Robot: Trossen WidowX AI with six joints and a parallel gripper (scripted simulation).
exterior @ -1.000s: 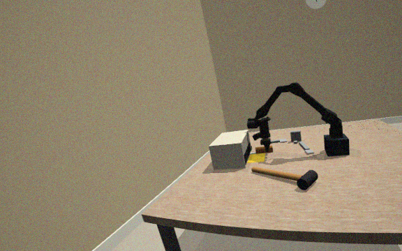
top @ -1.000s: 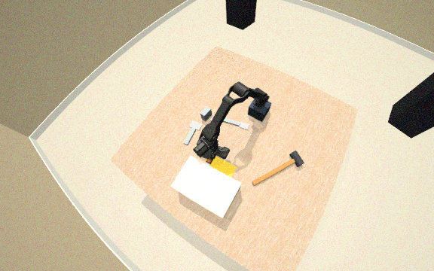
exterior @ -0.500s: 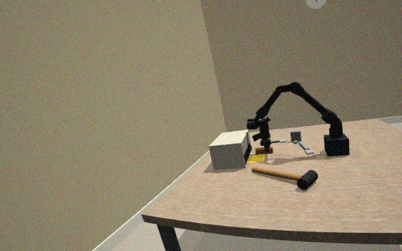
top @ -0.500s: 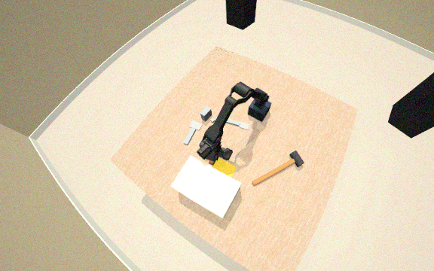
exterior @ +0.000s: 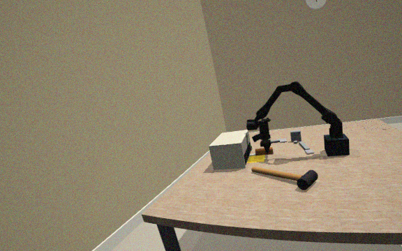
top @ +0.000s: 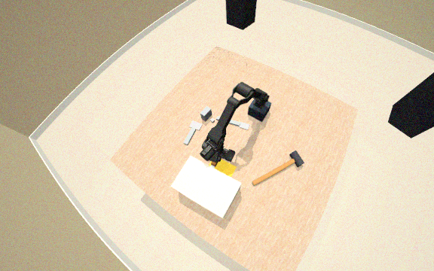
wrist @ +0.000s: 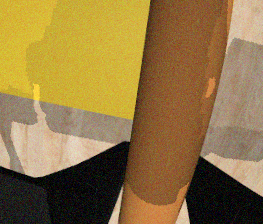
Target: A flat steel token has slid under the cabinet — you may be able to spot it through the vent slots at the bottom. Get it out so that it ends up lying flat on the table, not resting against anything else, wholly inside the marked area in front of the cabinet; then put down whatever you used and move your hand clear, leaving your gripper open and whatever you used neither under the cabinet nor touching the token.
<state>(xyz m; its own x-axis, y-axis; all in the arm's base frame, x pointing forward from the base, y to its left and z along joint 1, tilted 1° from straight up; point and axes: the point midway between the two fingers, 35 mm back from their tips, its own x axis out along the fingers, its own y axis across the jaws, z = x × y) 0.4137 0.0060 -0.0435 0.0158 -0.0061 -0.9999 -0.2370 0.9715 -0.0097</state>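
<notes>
My gripper (top: pixel 217 162) (exterior: pixel 266 149) (wrist: pixel 158 153) is shut on an orange-brown round handle (exterior: pixel 259 151) (wrist: pixel 179 90), held low in front of the cabinet (top: pixel 206 186) (exterior: pixel 227 157). The handle lies beside the yellow marked area (top: pixel 226 168) (exterior: pixel 257 159) (wrist: pixel 92 55), covering its edge in the wrist view. A thin pale strip (exterior: pixel 252 154) shows between the handle and the cabinet; I cannot tell whether it belongs to the held tool. The handle's far end is out of the wrist view. The steel token is not visible, and the vent slots cannot be made out.
A mallet (top: pixel 273 173) (exterior: pixel 278 173) lies to one side of the marked area. A flat T-shaped piece (top: pixel 191 135), a long flat piece (top: pixel 239 124) (exterior: pixel 306 148), a grey block (top: pixel 206 114) (exterior: pixel 295 136) and a small pale cube (top: pixel 212 120) lie nearer the arm's base.
</notes>
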